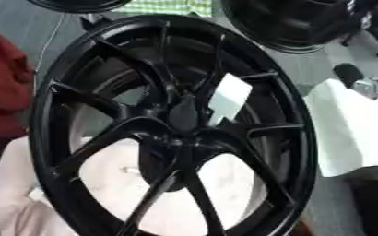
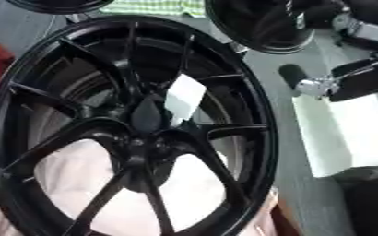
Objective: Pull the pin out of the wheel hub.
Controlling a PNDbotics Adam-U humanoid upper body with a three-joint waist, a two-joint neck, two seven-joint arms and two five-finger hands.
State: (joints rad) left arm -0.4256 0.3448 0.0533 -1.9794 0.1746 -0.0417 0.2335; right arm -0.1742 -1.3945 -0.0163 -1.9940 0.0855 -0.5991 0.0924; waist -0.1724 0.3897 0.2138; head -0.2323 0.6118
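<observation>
A big black spoked wheel stands tilted and fills most of both views. Its hub sits at the centre where the spokes meet. A dark drop-shaped piece lies just above the hub; I cannot make out a pin as such. A white tag hangs beside the hub on its right. Part of my right hand with a silver joint shows at the right edge, off the wheel's rim and not touching it. My left hand appears in neither view.
A second black wheel stands at the back right and another at the top left. A white sheet lies to the right, a red cloth to the left, and a pale cloth under the wheel.
</observation>
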